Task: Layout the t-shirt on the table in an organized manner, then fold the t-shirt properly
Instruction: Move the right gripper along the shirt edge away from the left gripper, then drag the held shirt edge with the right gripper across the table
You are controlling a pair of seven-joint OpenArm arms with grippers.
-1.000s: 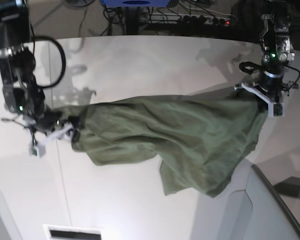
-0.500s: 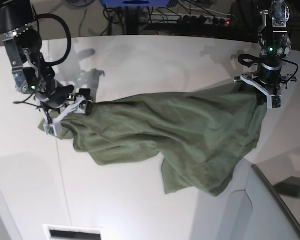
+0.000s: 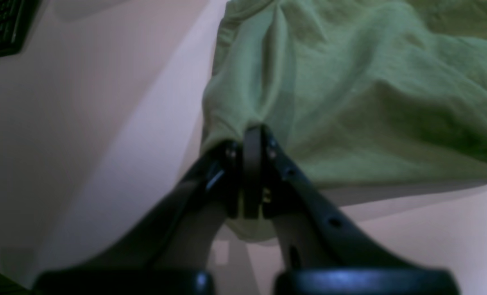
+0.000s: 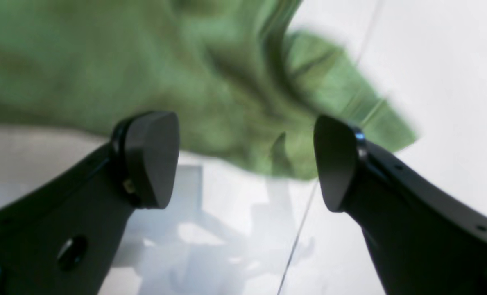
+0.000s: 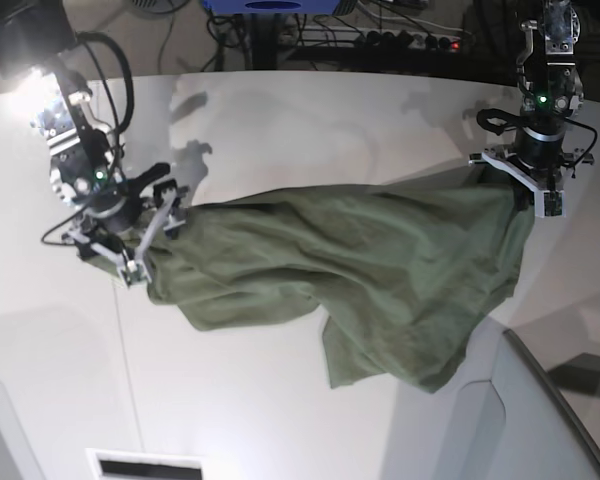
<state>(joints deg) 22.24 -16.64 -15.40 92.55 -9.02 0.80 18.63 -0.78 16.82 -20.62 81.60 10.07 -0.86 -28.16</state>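
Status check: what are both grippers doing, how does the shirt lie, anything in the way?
Left gripper shut on shirt edge. Right gripper open, empty, over shirt's other end. Shirt bunched and wrinkled on the table. Nothing in the way.

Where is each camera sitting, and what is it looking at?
Base: high above, looking down on the table, the shirt and both arms.
Left wrist: on the left arm, looking along its shut end effector, pinching the shirt's edge.
Right wrist: on the right arm, looking past its open end effector at the shirt; nothing held.
All three share the shirt and table.
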